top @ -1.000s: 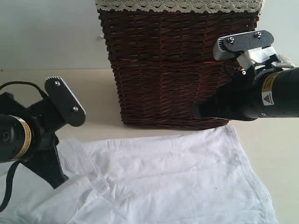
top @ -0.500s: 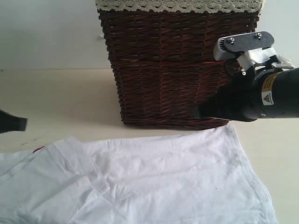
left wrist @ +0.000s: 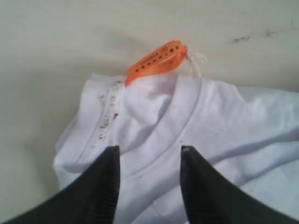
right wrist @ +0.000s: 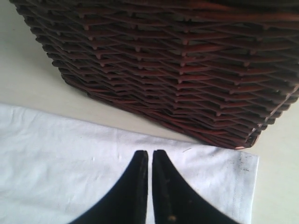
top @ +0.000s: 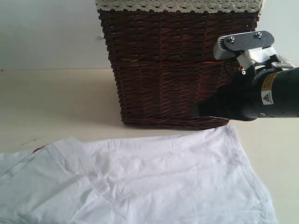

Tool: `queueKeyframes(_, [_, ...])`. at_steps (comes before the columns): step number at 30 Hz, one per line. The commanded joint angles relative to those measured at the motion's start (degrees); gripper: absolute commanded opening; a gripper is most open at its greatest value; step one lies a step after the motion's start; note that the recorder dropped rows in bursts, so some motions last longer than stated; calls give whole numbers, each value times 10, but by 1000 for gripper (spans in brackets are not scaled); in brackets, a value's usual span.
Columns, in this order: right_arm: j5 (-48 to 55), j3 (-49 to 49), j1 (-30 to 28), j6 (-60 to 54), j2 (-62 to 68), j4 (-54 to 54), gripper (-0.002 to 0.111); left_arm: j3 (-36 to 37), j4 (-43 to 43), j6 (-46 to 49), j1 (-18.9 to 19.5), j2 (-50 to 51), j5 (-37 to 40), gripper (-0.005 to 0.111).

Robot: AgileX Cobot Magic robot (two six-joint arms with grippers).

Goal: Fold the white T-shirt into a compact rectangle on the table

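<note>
The white T-shirt (top: 163,182) lies spread on the table (top: 60,102) in front of the basket, with a fold ridge on its left part and a bit of red showing at its left edge. In the left wrist view my left gripper (left wrist: 149,151) is open just above the shirt's collar (left wrist: 173,121), beside the orange tag (left wrist: 156,60); nothing is between its fingers. The left arm is outside the exterior view. My right gripper (right wrist: 149,153) (top: 196,111) is shut and empty, hovering over the shirt's far right corner (right wrist: 233,172) close to the basket.
A dark brown wicker basket (top: 173,70) with white lace trim (top: 177,4) stands right behind the shirt, close to the right arm (top: 261,95). Bare table lies to the left of the basket and to the right of the shirt.
The left arm has swung out of the exterior view to the left. Its gripper has opened, and the shirt's left part lies as before. The right arm has barely moved.
</note>
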Motion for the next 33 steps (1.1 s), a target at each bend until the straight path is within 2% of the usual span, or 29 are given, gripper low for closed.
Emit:
queueKeyframes(1, [-10,2,-3,-6,-5,3,4,2,-8,2,2,63,-74,40])
queueKeyframes(10, [-16,2,-3,-6,-5,8,4,-5,-8,2,2,172,-260,40])
queueKeyframes(18, [-16,2,-3,-6,-5,9,4,-92,-8,4,2,245,-268,40])
queueKeyframes(24, [-14,2,-3,-10,-5,9,4,-109,-5,8,2,129,-228,40])
queueKeyframes(29, [-13,2,-3,-16,-5,9,4,-108,-5,28,-5,48,-56,38])
queueKeyframes(30, [-13,2,-3,-16,-5,9,4,-101,-6,54,-14,37,-30,33])
queueKeyframes(33, [-13,2,-3,-16,-5,9,4,-72,-10,88,-63,29,-11,3])
